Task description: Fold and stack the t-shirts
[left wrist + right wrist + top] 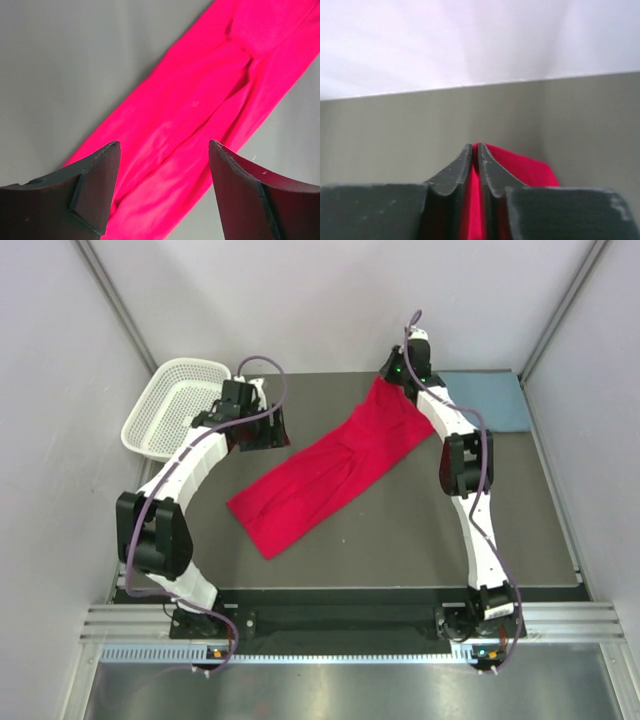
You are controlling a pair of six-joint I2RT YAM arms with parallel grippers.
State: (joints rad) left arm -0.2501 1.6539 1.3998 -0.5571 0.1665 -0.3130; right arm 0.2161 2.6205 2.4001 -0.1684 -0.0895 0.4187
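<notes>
The red t-shirt [330, 475] lies stretched in a long diagonal band across the dark mat, from near left to far right. My right gripper [392, 377] is shut on its far right end; in the right wrist view the red cloth [520, 167] is pinched between the fingers [452, 175]. My left gripper [268, 430] is open and empty, hovering over the shirt's left edge; in the left wrist view the red shirt [200, 130] runs between the spread fingers [97, 185]. The blue-grey t-shirt [490, 400] lies flat at the far right corner.
A white mesh basket [170, 405] stands at the far left, just behind my left arm. Grey walls close in the table on three sides. The dark mat [380, 550] shows bare at the front.
</notes>
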